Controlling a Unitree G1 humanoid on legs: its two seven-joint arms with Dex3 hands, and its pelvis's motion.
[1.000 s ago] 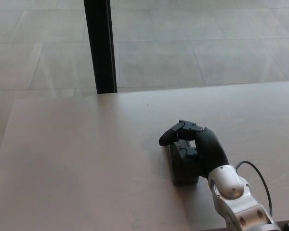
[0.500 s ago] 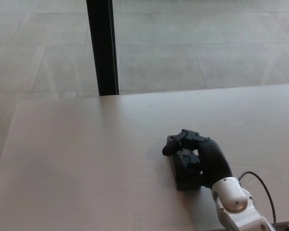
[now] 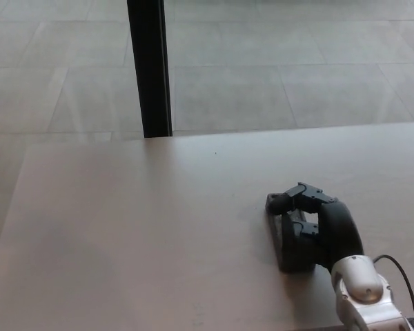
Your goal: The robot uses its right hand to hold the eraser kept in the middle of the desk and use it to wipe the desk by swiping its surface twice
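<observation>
The right hand lies on the desk, its fingers wrapped around the dark eraser, which sits flat on the surface beneath the palm. No brand, label or writing can be read on either.
</observation>
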